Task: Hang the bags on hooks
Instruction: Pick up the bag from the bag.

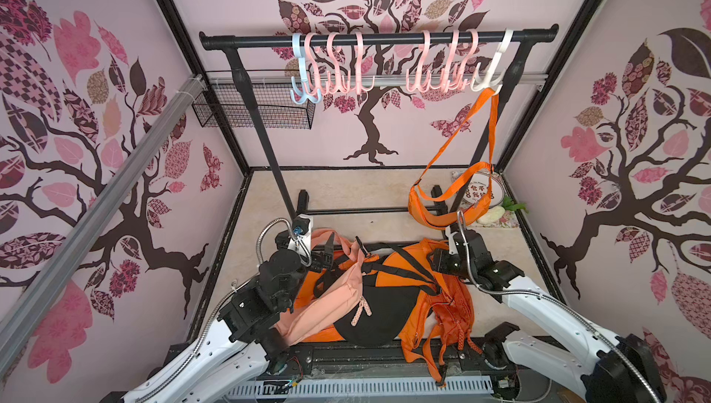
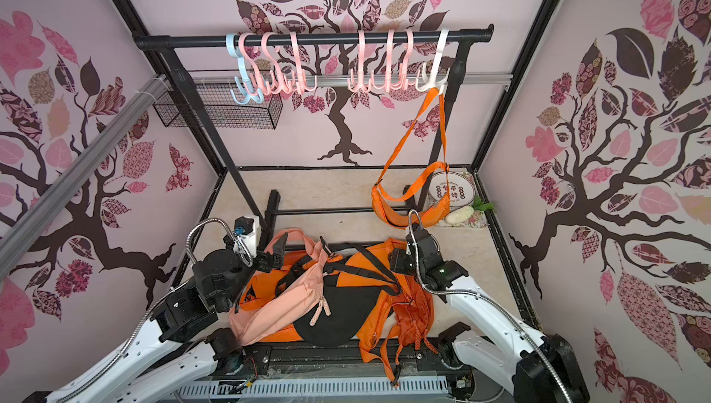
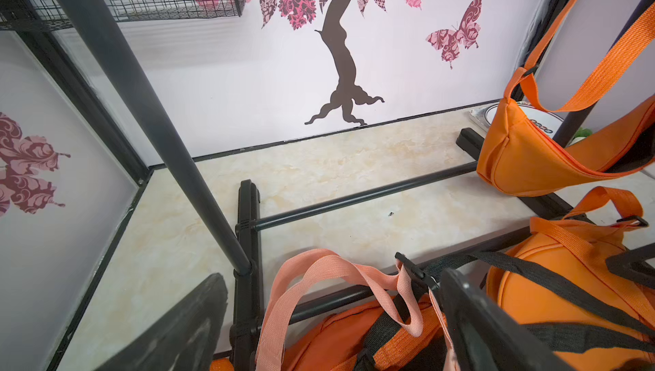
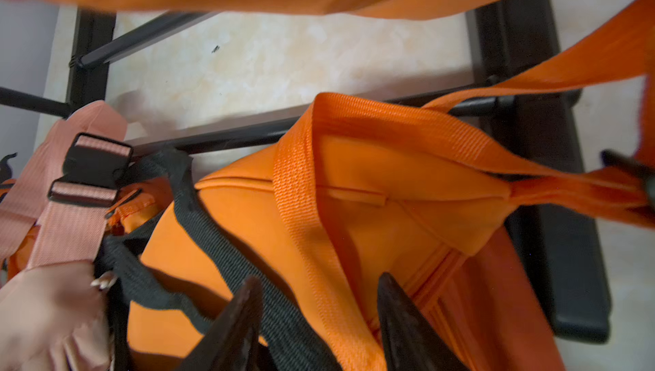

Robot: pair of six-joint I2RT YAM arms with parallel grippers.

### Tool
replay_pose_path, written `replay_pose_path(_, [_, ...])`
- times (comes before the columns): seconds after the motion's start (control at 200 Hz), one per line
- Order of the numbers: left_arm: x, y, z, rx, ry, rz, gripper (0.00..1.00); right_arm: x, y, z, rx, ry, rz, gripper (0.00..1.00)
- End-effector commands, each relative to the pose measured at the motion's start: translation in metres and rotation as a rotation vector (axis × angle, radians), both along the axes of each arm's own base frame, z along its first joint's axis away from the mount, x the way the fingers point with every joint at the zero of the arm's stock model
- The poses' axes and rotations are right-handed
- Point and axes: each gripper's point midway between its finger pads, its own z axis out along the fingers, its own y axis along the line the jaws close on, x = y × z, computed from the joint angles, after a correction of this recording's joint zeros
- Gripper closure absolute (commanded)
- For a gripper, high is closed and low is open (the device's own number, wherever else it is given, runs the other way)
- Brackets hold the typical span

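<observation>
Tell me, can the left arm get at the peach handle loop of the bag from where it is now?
Probably yes. The left end effector is open, and the peach handle loop stands upright between its fingers, uncovered. The rack's base bar lies close by it.

Marble tabletop (image 1: 346, 189), heaped bags (image 1: 384, 293), rack base (image 1: 365, 211)

Pink tree-decal walls (image 1: 238, 4), marble floor (image 1: 346, 193), blk wire basket (image 1: 269, 112)
</observation>
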Motion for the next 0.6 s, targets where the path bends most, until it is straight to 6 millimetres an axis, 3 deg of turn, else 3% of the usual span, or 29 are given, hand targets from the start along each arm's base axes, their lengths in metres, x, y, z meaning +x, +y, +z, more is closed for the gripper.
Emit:
replay_pose_path(0.0, [0.000, 0.000, -0.005, -0.012, -0.006, 0.006, 0.04, 0.016, -0.009, 0.009, -0.064, -0.103, -0.036, 0.44])
replay_pose_path(0.305, [0.001, 0.000, -0.007, -0.008, -0.007, 0.008, 0.04, 0.003, 0.021, -0.023, 0.061, -0.029, 0.091, 0.47])
replay_pose_path(0.465, [0.001, 0.002, -0.006, -0.009, -0.013, 0.012, 0.04, -0.002, 0.014, -0.031, 0.022, -0.022, 0.088, 0.64])
replay_pose_path(0.595, [0.001, 0.000, -0.007, -0.009, -0.011, 0.008, 0.04, -0.003, 0.012, -0.021, 0.016, -0.048, 0.094, 0.82])
